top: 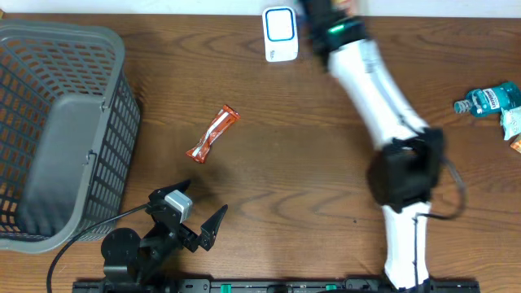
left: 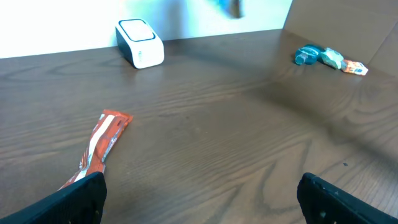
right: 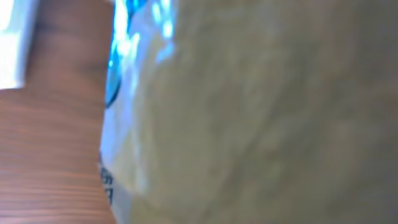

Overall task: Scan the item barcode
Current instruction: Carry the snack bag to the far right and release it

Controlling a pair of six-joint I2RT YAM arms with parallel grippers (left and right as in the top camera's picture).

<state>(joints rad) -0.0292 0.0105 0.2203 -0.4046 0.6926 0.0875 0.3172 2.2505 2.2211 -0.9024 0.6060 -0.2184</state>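
Packet (right: 249, 112) blurred against lens, axis unclear, scanner (top: 279, 32) near

Left pincer (top: 203, 202) gapes wide; right arm (top: 383, 98) stretches forward, right pincer (top: 319, 10) closed.

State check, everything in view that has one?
Left gripper: open, empty, high over the table.
Right gripper: shut, apparently on a packet, beside the scanner.
Packet: fills the right wrist view, blurred, no barcode visible.
Scanner: upright at the table's far edge.
Bar: lying flat, wrapped.
Basket: upright, looks empty.
Bottle: lying on its side.
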